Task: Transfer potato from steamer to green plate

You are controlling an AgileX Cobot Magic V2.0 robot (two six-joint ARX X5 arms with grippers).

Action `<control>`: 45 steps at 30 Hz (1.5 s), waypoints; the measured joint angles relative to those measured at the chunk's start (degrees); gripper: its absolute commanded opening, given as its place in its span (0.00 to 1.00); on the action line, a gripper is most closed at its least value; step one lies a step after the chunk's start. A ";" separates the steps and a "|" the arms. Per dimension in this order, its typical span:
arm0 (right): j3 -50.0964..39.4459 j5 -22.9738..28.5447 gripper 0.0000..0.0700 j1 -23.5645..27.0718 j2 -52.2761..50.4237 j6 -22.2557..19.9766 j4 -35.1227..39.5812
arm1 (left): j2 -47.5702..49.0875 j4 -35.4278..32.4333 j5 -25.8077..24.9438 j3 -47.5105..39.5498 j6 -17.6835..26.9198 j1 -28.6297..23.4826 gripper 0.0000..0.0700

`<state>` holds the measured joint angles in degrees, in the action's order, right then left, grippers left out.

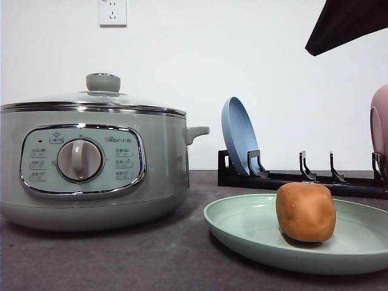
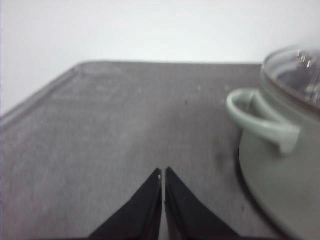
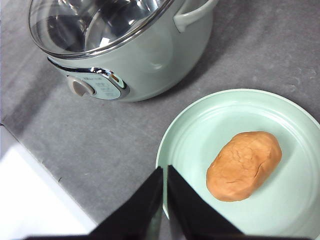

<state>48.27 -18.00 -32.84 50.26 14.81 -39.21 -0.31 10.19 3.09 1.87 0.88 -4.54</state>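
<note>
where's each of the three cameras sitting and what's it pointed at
Front: low at table height, facing steamer, potato on green plate; no gripper.
Left wrist: above table, beside steamer's handle; left gripper shut.
Right wrist: looking down at potato on plate; right gripper shut.
Shared: all three see the steamer.

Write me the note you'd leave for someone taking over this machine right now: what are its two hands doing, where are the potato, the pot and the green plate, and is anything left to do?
Left hand: shut, empty, low over bare table beside the steamer's side handle.
Right hand: shut, empty, above the near rim of the green plate.
Potato: lying on the green plate, clear of both hands.
Steamer: left of the plate, glass lid on.
Done: the potato is on the plate.
Left: nothing for the transfer, as far as I can judge; perhaps just park the arms.
</note>
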 measured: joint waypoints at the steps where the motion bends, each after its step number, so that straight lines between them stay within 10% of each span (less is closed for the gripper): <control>1: 0.00 0.00 0.00 0.00 0.00 0.00 0.01 | -0.01 0.26 0.00 0.00 -0.01 0.00 0.00; 33: 0.00 0.62 0.00 0.78 -0.78 -1.66 -0.19 | 0.01 0.24 -0.02 0.00 -0.87 0.07 0.00; 45: -3.96 3.28 0.00 23.40 -16.62 -8.75 15.49 | 0.01 0.24 -0.02 -0.01 -0.89 0.07 0.00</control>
<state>44.31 -14.72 -9.44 33.64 6.06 -23.71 -0.30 10.43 3.08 1.86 -0.01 -4.47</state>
